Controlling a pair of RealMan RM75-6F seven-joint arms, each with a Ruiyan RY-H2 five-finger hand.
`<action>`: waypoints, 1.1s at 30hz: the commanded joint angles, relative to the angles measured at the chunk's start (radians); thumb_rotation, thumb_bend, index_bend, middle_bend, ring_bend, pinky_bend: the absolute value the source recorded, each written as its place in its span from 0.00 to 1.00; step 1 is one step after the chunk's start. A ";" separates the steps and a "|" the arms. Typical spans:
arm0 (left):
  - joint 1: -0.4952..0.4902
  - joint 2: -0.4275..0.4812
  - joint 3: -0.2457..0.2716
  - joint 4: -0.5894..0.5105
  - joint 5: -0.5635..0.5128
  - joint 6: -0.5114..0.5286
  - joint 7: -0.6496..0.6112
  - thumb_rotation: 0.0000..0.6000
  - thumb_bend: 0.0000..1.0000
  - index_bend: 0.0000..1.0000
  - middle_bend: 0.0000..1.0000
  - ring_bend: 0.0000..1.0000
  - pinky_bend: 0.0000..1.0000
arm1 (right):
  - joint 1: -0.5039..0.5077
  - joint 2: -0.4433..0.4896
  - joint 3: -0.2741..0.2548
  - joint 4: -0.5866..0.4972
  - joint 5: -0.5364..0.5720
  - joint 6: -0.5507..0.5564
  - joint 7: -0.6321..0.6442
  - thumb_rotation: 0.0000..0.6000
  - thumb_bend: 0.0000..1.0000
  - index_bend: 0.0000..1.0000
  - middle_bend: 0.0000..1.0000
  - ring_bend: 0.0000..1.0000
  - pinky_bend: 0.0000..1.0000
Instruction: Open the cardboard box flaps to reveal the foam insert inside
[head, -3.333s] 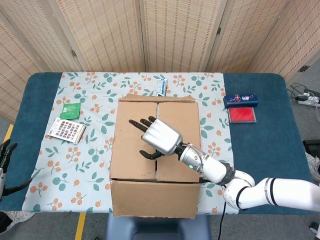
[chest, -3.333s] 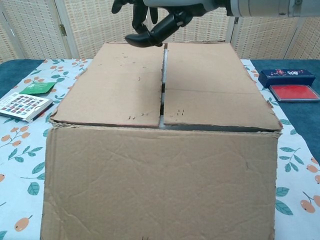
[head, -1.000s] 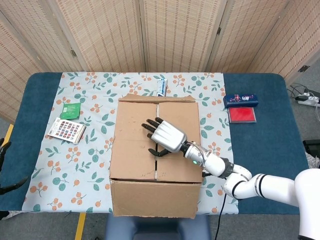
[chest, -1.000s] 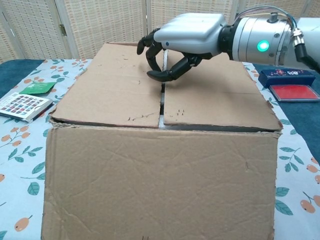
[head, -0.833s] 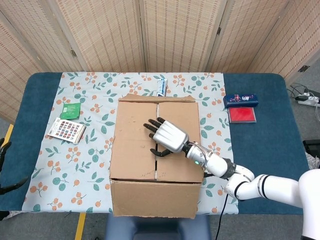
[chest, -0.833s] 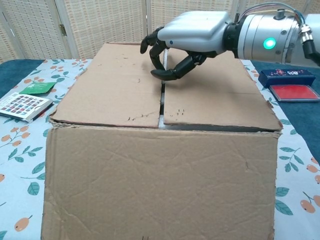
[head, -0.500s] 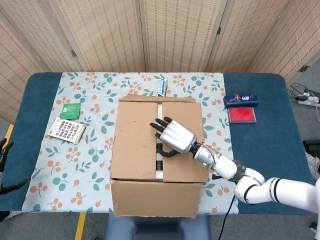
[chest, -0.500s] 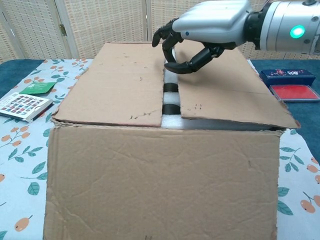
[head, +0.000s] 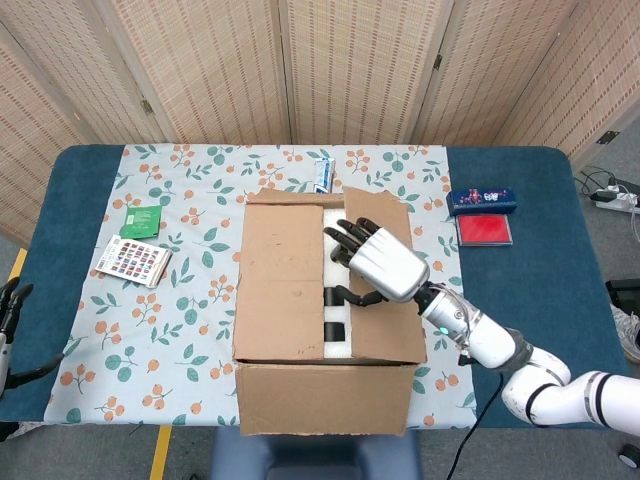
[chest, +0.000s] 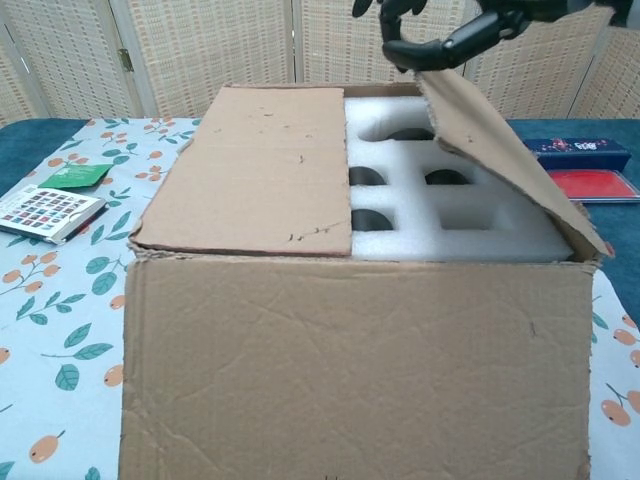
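Right hand (head: 383, 262) gripping raised right flap (chest: 500, 145), foam insert (chest: 455, 232) beneath

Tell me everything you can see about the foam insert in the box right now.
The foam insert is white, looks like soft packing foam, and sits inside the cardboard box. Only its right part shows, with several dark cutout wells. The left flap still covers the rest, while the right hand holds the right flap raised above it.

Box (chest: 350, 350) plain brown cardboard. Foam insert (chest: 460, 225) white, dark round hollows. Right hand (head: 385, 265) silver shell, black fingers (chest: 440, 45). Counter (head: 540, 290) dark blue; cloth (head: 190, 300) pale, orange-berry and green-leaf print. Red tin (head: 484, 230), green packet (head: 140, 220).
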 joint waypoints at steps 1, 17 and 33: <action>-0.002 -0.002 0.001 -0.001 0.001 -0.002 0.005 1.00 0.17 0.00 0.00 0.00 0.00 | -0.037 0.046 -0.001 -0.040 -0.018 0.040 0.012 0.23 0.52 0.52 0.18 0.15 0.25; -0.020 -0.021 0.003 -0.006 -0.005 -0.032 0.058 1.00 0.17 0.00 0.00 0.00 0.00 | -0.260 0.249 -0.049 -0.123 -0.132 0.260 0.121 0.23 0.52 0.52 0.19 0.16 0.25; -0.028 -0.034 0.005 -0.007 -0.009 -0.042 0.088 1.00 0.17 0.00 0.00 0.00 0.00 | -0.490 0.246 -0.161 -0.007 -0.226 0.411 0.236 0.23 0.52 0.52 0.19 0.16 0.25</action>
